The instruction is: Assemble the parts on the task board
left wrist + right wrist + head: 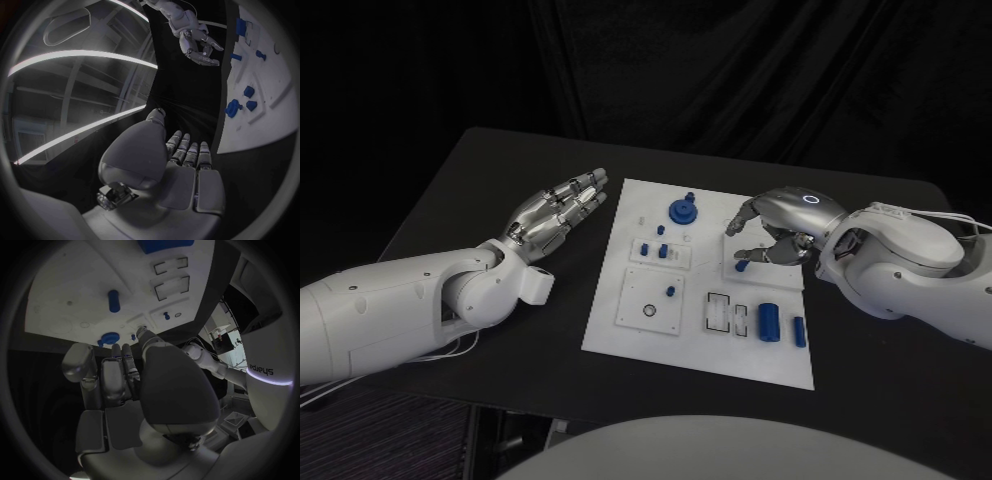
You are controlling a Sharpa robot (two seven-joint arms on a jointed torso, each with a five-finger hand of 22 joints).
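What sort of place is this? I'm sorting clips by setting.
Probably a robotics lab test cell: a black table against dark drapes carries a white task board with small blue parts, worked by two robot hands, left hand and right hand.

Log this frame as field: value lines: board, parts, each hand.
board: white task board mid-table on black table
parts: blue pieces on the board, incl. a round knob-like part at the far edge and a cylinder lying near the right side
left hand: left hand flat, fingers extended, beside the board, holding nothing
right hand: right hand over the board's right edge, fingers curled; grasp unclear
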